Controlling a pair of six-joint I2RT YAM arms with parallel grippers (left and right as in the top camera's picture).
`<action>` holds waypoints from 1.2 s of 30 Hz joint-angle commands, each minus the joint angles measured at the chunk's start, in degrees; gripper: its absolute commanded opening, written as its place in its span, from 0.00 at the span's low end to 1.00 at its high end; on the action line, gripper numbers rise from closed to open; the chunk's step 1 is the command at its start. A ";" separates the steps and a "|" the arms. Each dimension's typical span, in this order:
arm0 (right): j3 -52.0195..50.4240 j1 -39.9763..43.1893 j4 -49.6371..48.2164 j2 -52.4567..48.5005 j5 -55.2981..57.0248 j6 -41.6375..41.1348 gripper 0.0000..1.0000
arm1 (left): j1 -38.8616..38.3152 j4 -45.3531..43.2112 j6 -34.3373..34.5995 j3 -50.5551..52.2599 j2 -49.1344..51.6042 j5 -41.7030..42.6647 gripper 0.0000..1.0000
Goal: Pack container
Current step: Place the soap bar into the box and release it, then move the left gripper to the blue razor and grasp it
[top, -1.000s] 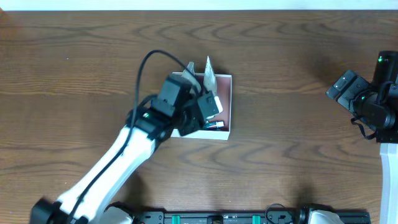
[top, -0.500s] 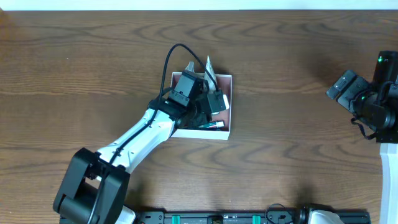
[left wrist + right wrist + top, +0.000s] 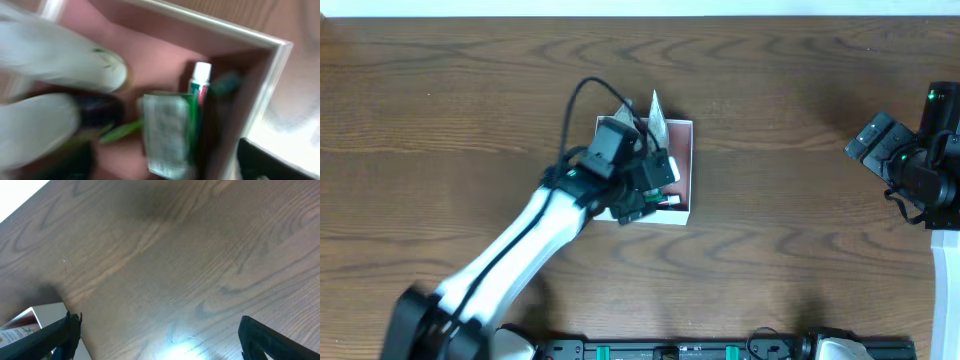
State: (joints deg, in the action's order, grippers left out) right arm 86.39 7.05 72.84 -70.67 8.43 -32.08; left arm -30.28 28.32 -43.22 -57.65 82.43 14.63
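The container [image 3: 686, 150], a square shallow box with white walls and a pink inside, stands mid-table. My left gripper [image 3: 653, 188] hovers over its near half, jaws wide open. In the blurred left wrist view, a silver-green sachet [image 3: 167, 132] and a small tube with a white cap [image 3: 201, 75] lie on the pink floor beside the white rim [image 3: 225, 27]. Only one dark finger [image 3: 265, 162] shows clearly, and nothing is gripped. My right gripper [image 3: 878, 143] waits open at the far right, over bare wood [image 3: 165, 345].
A pale packet [image 3: 655, 115] leans up out of the container's far wall. White rounded items [image 3: 65, 65] fill the box's left side. A white surface with red print [image 3: 25, 325] shows in the right wrist view's lower left corner. Brown wood surrounds the box.
The left arm has lowered slightly over the container, and its jaws have gone from partly closed to wide open. The right arm has not moved.
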 commanded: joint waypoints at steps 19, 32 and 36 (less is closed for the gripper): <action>0.00 0.39 0.07 0.17 0.15 -0.68 0.99 | 21.22 6.38 41.68 -0.55 -6.93 -11.32 0.98; 0.00 0.39 0.07 0.17 0.15 -0.68 0.99 | 27.39 -0.37 42.03 -0.55 14.21 -9.51 0.88; 0.00 0.39 0.07 0.17 0.15 -0.66 0.99 | 27.36 -1.44 42.03 -0.55 18.73 -9.27 0.69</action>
State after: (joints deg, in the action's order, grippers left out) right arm 86.39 7.05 72.84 -70.67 8.40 -32.08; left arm -3.09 27.22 -1.39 -57.69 99.53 4.75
